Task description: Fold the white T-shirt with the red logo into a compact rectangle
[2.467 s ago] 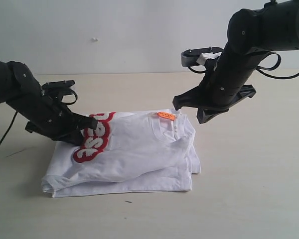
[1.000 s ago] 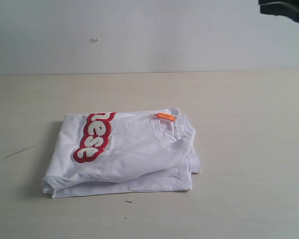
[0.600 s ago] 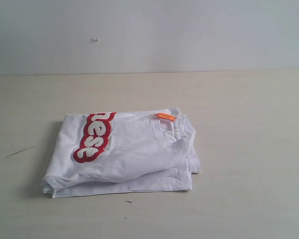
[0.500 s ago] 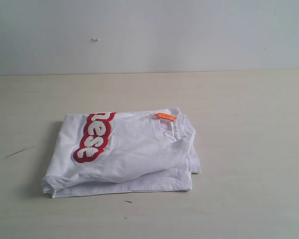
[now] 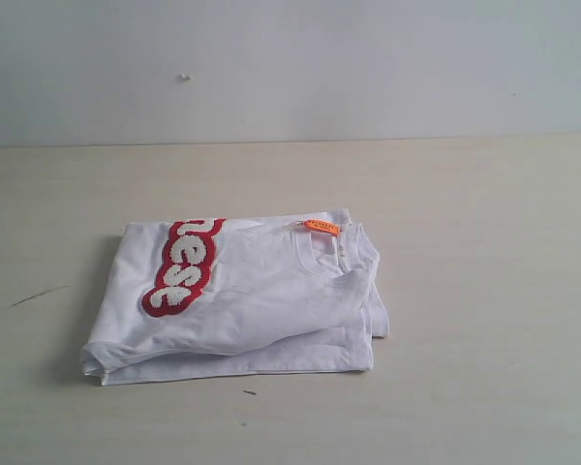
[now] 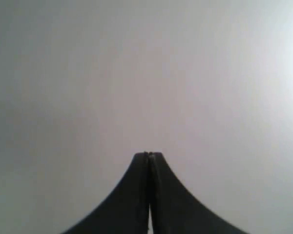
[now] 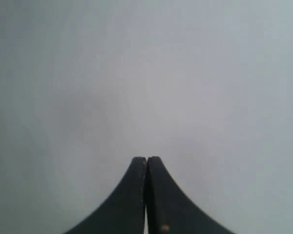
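t-shirt (image 5: 261,300) folded on table (image 5: 484,320), closed jaws facing wall (image 6: 136,73)

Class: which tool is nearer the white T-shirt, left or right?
Cannot tell: left tool and right tool, both shut, are off the white T-shirt and outside the exterior view; their wrist views show only blank grey.

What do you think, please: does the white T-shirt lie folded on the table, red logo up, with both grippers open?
Only the grippers are wrong: wrist views show left gripper and right gripper shut. The white T-shirt lies folded on the table, red logo up.
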